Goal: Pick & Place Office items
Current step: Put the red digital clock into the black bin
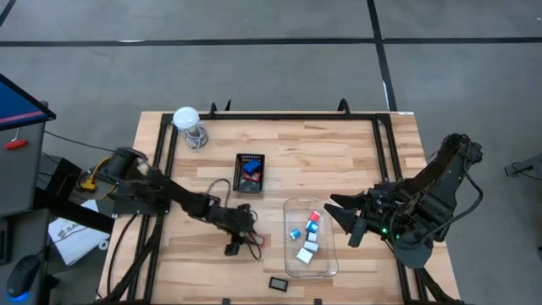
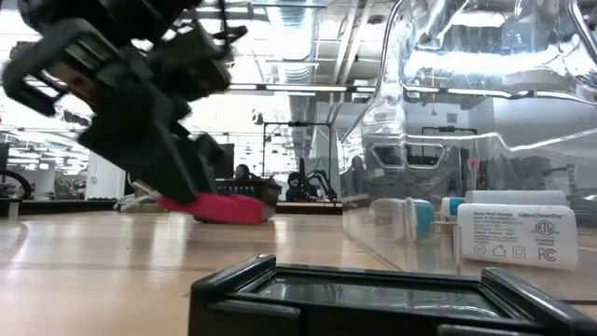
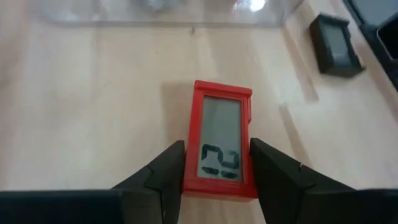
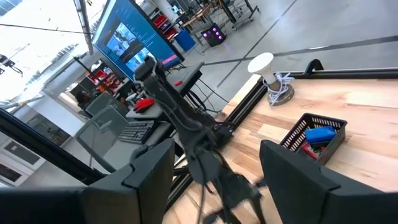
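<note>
While the left claw [image 3: 216, 180] pinches the flat red piece [image 3: 221, 146] by its long edges just above the worktop [image 3: 93, 124], a skewed lift could twist it loose. The right claw [image 4: 214, 180] waits spread, right of the clear box [image 1: 310, 241].

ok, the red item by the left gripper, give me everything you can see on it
The red item is a small flat rectangle with a red plastic-looking frame around a grey LCD-style screen showing dark digit segments. It is held, screen up, slightly above the wooden table, just left of the clear plastic box and apart from it. The left gripper straddles one short end, a dark finger pressed against each long side. In the low view it appears to be lifted slightly off the table.
</note>
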